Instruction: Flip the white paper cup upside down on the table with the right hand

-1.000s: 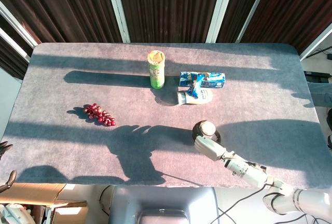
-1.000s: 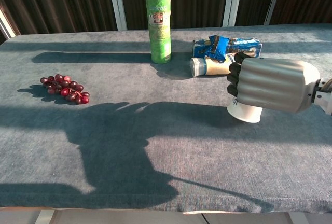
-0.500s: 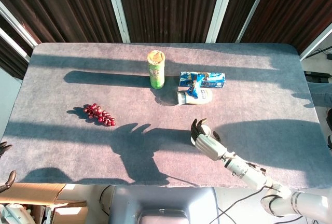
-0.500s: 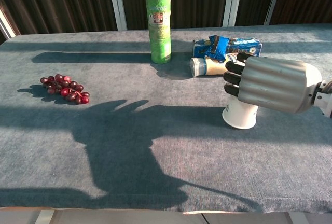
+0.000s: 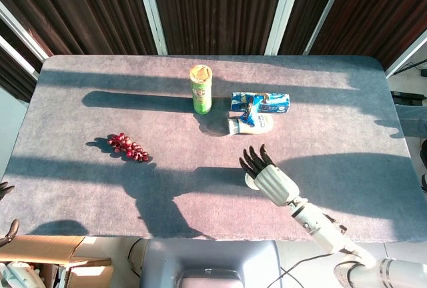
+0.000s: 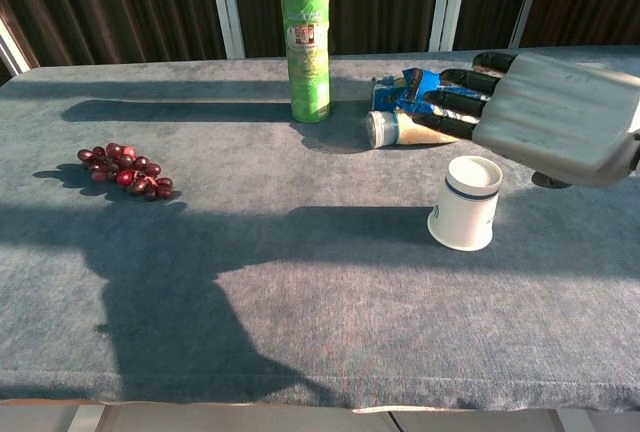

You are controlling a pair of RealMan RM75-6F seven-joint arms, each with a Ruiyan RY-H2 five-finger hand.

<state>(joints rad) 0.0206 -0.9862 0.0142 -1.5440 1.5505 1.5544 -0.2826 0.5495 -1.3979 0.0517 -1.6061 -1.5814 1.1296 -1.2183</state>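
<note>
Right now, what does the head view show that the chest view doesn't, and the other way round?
Only the head view shows the right forearm reaching in from below, the left hand at the far-left edge, and the cardboard box below the table.

Only the chest view shows the white paper cup plainly: wider end down, a dark band near its top, apart from the right hand lifted above it with fingers extended.

Both show the green can, grapes, blue packet and bottle.
</note>
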